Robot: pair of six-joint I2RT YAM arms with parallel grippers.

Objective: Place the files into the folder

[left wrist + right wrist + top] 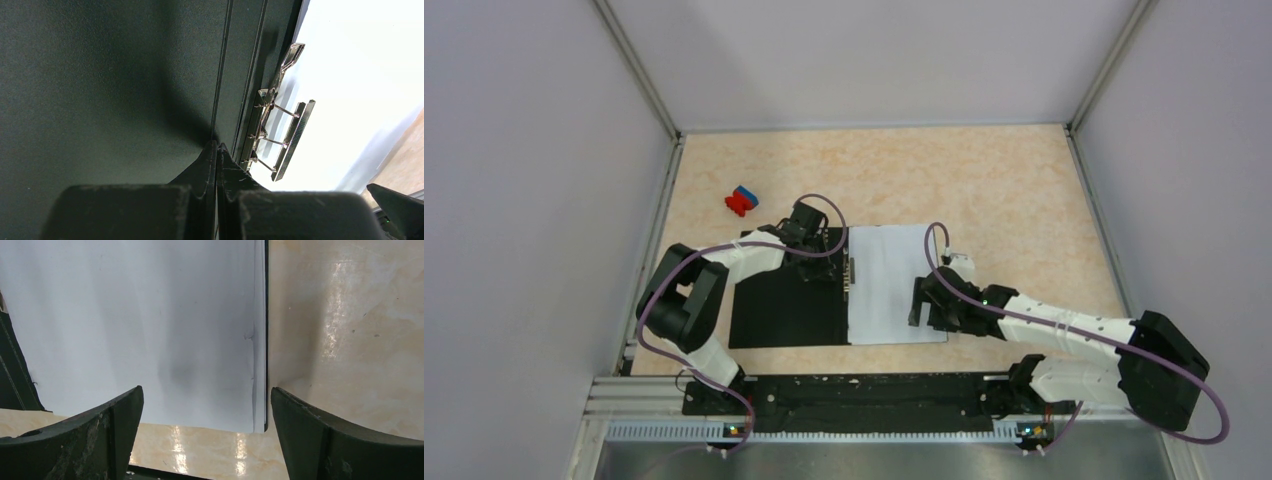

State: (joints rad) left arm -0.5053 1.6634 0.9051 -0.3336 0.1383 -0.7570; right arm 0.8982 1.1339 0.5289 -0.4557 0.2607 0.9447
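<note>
— What sort of counter are you working over?
— You have a pale beige, marbled counter (1024,190), glossy enough to throw back the lights in the right wrist view. Grey walls close it in on three sides.
— And what do you have lying on it?
— Two things. Your folder (784,315) lies open and flat near the middle, toward the near edge, black inside up, its metal clip (280,135) along the spine. White files (894,290) cover its right half, so they rest on the folder, not on the counter.
— The other?
— A small red-and-blue block (741,200), beyond the folder's far left corner, apart from it.
</note>
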